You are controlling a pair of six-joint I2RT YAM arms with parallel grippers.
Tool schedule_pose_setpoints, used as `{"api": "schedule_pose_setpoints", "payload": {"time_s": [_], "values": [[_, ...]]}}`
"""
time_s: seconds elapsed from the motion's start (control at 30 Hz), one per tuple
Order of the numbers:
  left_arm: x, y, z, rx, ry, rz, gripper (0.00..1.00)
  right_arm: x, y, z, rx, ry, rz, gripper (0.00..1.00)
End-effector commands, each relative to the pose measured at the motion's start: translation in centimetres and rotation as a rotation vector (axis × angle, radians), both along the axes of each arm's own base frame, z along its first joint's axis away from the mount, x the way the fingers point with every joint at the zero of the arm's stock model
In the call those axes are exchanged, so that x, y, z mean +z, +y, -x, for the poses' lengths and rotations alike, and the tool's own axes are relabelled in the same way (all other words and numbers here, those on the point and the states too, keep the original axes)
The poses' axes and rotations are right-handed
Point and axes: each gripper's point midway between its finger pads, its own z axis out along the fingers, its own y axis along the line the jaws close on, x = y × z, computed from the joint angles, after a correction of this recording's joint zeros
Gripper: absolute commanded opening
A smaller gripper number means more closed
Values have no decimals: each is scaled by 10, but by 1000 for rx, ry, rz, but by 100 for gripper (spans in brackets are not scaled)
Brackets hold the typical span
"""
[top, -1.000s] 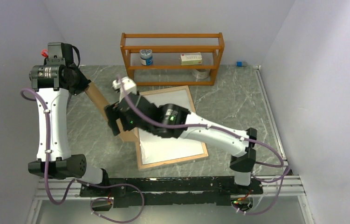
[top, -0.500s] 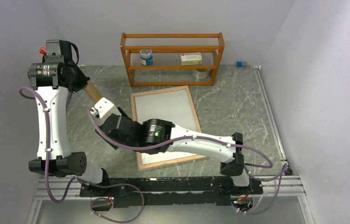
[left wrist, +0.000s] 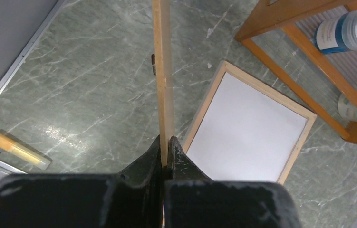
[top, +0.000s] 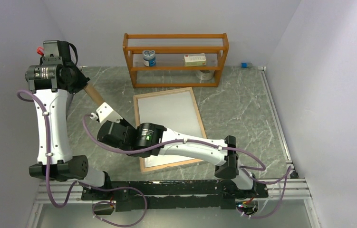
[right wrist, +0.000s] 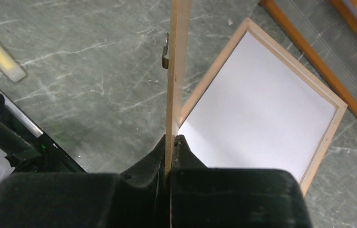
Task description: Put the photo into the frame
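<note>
The frame (top: 166, 91) lies flat on the marble table, wood-coloured rim up, with a white sheet (top: 169, 124) filling its opening; I cannot tell whether that sheet is the photo. Left of it a thin brown backing board (top: 94, 95) stands on edge. In the left wrist view my left gripper (left wrist: 166, 142) is shut on the board's edge (left wrist: 161, 71), the frame (left wrist: 271, 89) to its right. In the right wrist view my right gripper (right wrist: 173, 138) is shut on the same board (right wrist: 178, 61), which carries a small metal clip (right wrist: 165, 50); the frame (right wrist: 295, 61) lies beyond.
An orange shelf rack (top: 176, 50) stands at the back, holding a jar (top: 149, 58), a small box (top: 195, 59) and a tape roll (top: 206, 74). A yellow-capped tube (left wrist: 19, 150) lies near the left rail. A small blue item (top: 246, 65) sits by the back right wall.
My right arm lowered and turned its gripper, and its jaws closed on the backing board. The left arm kept its grip and shifted slightly.
</note>
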Motion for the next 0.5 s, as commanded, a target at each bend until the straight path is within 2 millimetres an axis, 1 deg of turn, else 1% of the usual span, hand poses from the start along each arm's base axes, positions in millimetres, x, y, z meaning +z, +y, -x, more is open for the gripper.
{"api": "schedule_pose_setpoints", "payload": {"time_s": [0.0,0.07,0.13,0.23,0.27,0.3,0.33,0.47], "values": [[35,-23,3,-87,-154,61,14,46,-2,-1,-1,-60,-125,0],[40,-28,2,-112,-183,72,47,55,-8,0,7,-71,-155,0],[44,-33,1,-138,-217,85,69,65,-12,2,37,-78,-206,0],[47,-35,0,-153,-246,93,90,83,-18,0,88,-38,-324,0],[48,-36,0,-152,-253,93,93,86,-21,-1,103,-10,-356,0],[49,-36,-1,-153,-259,93,94,94,-27,-4,114,9,-393,0],[51,-38,-1,-163,-268,99,94,94,-31,-7,125,33,-413,0],[61,-44,-2,-190,-306,120,94,105,-44,-12,183,135,-527,0]]}}
